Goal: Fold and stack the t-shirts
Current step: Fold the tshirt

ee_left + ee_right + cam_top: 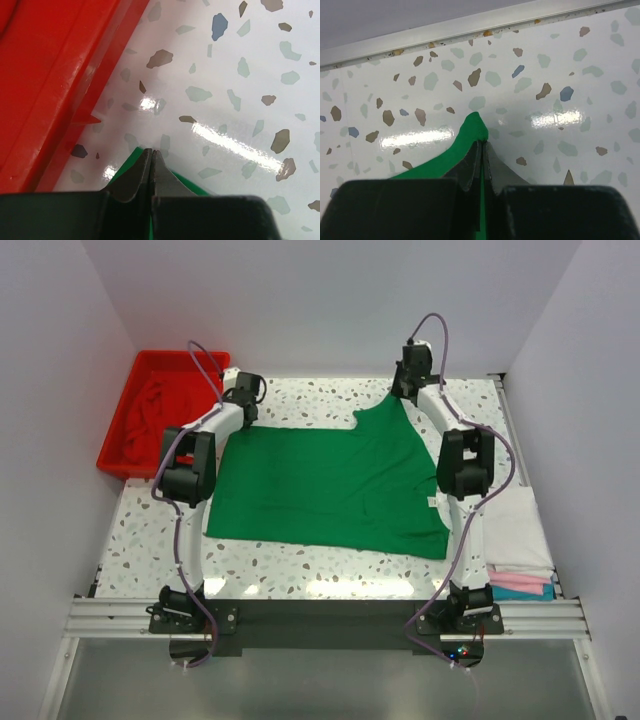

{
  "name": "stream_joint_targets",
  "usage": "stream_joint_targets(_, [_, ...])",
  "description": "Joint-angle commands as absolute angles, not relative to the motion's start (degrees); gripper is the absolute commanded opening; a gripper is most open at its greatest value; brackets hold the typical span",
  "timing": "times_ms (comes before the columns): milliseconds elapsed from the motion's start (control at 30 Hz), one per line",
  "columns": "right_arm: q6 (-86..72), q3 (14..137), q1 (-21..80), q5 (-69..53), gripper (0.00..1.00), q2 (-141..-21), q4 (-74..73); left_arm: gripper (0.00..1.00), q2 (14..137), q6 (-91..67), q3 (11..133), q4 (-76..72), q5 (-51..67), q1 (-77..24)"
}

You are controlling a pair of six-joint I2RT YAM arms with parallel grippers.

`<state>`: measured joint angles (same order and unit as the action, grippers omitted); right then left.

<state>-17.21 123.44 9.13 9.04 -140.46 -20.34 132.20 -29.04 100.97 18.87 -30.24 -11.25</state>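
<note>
Green t-shirt [330, 485] is spread flat across the middle of the bench [320, 400], not a fold in it yet; your left jaws are pinched tight on its far left corner, just beside the red tray [118, 455], and your right jaws are clamped on a peak of green cloth at the far right, near the bench's back rail; so both far corners are in hand and, by my read, you're set up for the first fold, bringing that far edge toward the near hem; look right and there's the finished pile: a white t-shirt [515, 525] folded on top, with a pink t-shirt [520, 582] and a teal t-shirt [525, 593] peeking out beneath it at the near edge; three look done; over in the tray a dark red t-shirt [155, 415] lies crumpled, untouched; I'd call it past halfway: this green one to fold and stack, then the red one to fetch, fold and stack.
</note>
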Motion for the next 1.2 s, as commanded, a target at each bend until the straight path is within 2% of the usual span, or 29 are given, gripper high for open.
stream_joint_targets(0, [-18.8, 123.7, 8.0, 8.3, 0.00, -134.9, -16.4, 0.00, 131.3, -28.8, 103.5, 16.4, -30.1, -10.5])
stream_joint_targets(167, [-19.4, 123.7, 7.3, 7.3, 0.00, -134.1, -16.3, 0.00, 130.6, -28.6, 104.0, 16.5, -30.2, -10.3])
stream_joint_targets(200, [-19.6, 123.6, 7.3, 7.1, 0.00, -133.9, -16.3, 0.05, 130.2, -28.6, 104.0, 16.6, -30.0, -10.3])
stream_joint_targets(233, [-19.6, 123.4, 7.1, 7.0, 0.00, -133.8, -16.1, 0.20, 129.9, -28.7, 103.9, 16.7, -30.1, -10.3])
stream_joint_targets(333, [-19.9, 122.8, 7.2, 6.9, 0.00, -133.5, -15.7, 0.36, 128.3, -29.4, 102.7, 16.5, -31.3, -10.3])
stream_joint_targets(433, [-20.0, 122.1, 7.2, 6.6, 0.00, -133.3, -15.5, 0.45, 127.4, -30.2, 102.1, 17.2, -33.0, -10.3])
stream_joint_targets(867, [-20.1, 120.1, 7.2, 6.5, 0.00, -132.5, -14.9, 0.45, 128.9, -33.7, 99.7, 18.9, -32.6, -10.3])
stream_joint_targets(1000, [-20.1, 120.0, 7.1, 6.4, 0.00, -132.4, -14.9, 0.40, 130.0, -33.9, 100.2, 19.0, -31.7, -10.3])
stream_joint_targets(1167, [-20.0, 120.0, 6.9, 6.6, 0.00, -132.3, -14.9, 0.30, 131.3, -33.6, 101.6, 18.9, -30.9, -10.2])
